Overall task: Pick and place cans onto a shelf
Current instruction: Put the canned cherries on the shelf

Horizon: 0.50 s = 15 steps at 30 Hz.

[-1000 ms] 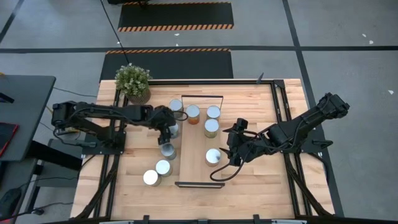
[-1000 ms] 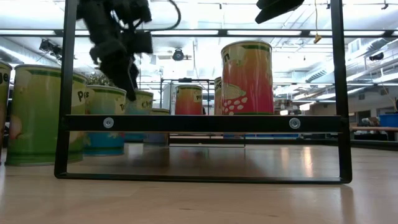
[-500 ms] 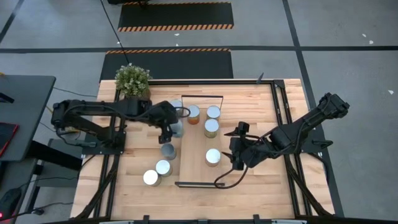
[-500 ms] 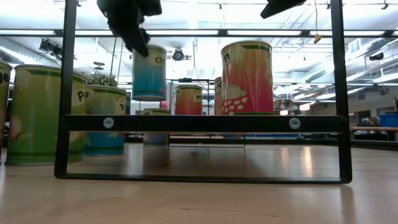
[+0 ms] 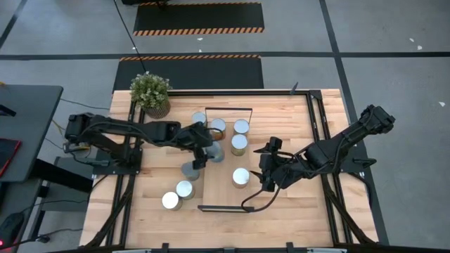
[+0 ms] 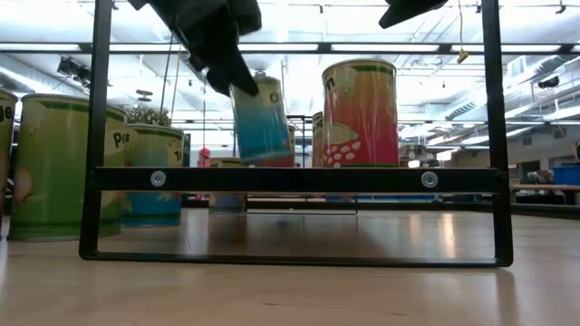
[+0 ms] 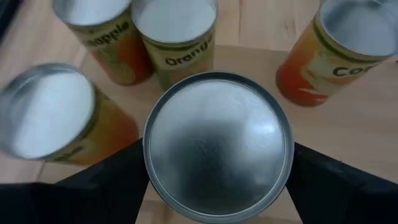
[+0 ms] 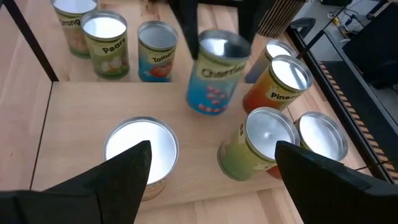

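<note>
Cans are the job, and one of them, a blue can [image 6: 261, 119] labelled Cherries, hangs tilted above the left edge of the shelf [image 5: 223, 179], clamped at its sides by the fingers of the left gripper [image 5: 202, 149]. In the left wrist view its shiny lid [image 7: 219, 144] fills the frame between the two dark fingers. Three cans already stand at the far end of the shelf [image 5: 240, 127] and one nearer the middle [image 5: 241, 176]. Four more wait on the bench left of the shelf, one by its far left corner, one just beside its edge [image 5: 190, 169] and two nearer the front [image 5: 177, 195]. The right gripper [image 5: 269, 171] hovers just right of the middle can, its fingers spread and holding nothing.

I judge these cans stiff and fairly weighty for their size, with smooth printed sides that could slip in a loose pinch. Gripping across the round wall near the top, as here, seems soundest. Since the held can leans, it probably needs righting before release, or it may topple into its neighbours
</note>
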Tool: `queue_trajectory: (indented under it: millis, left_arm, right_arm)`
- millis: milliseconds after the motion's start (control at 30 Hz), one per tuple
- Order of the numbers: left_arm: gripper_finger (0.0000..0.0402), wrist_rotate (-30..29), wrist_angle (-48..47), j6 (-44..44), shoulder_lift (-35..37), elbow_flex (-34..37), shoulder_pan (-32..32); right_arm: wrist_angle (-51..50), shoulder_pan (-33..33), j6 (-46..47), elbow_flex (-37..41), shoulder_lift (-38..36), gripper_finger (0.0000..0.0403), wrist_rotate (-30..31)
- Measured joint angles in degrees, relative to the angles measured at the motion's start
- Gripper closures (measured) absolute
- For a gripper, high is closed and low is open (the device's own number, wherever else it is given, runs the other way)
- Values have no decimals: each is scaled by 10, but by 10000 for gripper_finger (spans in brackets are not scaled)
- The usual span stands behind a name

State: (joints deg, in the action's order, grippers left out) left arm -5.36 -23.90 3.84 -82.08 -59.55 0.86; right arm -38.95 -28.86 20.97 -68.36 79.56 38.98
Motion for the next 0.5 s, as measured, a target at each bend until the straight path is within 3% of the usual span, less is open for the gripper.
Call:
queue_trajectory:
  millis: [133,500]
  left_arm:
    - [72,4,-4,-2,-31,0,-4]
    - [72,-67,7,-41,-46,0,-10]
  right_arm:
    - [0,0,0,0,0,53,0]
    - [4,0,-1,0,0,53,0]
